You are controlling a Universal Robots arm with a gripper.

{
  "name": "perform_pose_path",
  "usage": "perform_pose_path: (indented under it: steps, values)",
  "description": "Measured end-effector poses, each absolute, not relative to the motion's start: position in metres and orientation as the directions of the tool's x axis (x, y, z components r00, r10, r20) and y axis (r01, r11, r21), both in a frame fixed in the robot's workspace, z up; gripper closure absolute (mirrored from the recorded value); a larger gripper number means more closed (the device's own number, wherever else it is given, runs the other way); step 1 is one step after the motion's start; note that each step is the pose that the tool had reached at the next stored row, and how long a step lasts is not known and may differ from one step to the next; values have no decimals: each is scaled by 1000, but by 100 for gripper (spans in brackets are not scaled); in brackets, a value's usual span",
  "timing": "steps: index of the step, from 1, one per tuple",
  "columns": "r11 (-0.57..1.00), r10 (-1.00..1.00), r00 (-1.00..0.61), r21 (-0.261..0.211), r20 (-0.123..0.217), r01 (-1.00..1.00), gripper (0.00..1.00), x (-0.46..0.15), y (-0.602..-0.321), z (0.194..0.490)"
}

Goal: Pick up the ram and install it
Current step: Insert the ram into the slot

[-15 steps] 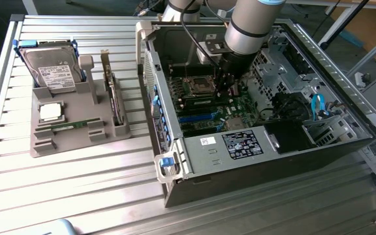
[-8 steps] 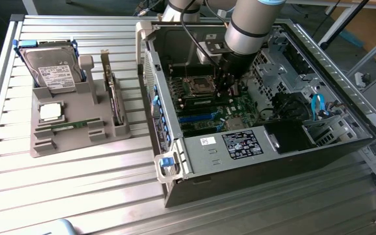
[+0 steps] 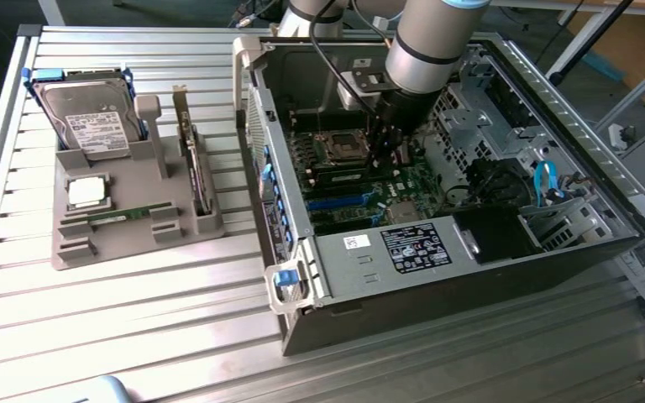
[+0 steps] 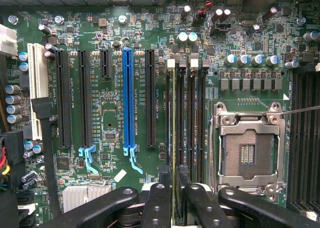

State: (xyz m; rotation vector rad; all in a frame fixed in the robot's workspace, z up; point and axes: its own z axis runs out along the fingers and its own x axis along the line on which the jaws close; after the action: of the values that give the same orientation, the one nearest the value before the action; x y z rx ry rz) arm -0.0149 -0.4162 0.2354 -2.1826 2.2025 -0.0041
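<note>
One ram (image 4: 173, 128) stands edge-on in mobo DIMM slot farthest from CPU socket (image 4: 247, 153), inside PC case (image 3: 334, 277); claw (image 4: 173, 173) tips slightly apart, flanking it, not clamping.

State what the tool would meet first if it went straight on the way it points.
Likely the ram, standing edge-on on the motherboard right ahead of the tool; the gap between them cannot be judged.

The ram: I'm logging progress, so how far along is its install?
Done: the ram stands edge-on in a memory slot on the motherboard. In hand: the claw straddles its end. Left: whether it is fully seated and latched cannot be told.
</note>
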Motion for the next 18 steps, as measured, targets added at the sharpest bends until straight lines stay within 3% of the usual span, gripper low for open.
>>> perform_pose_path:
  steps: [18]
  values:
    - [10, -1000, -9, -31, -27, -999, 81, -15, -416, 247]
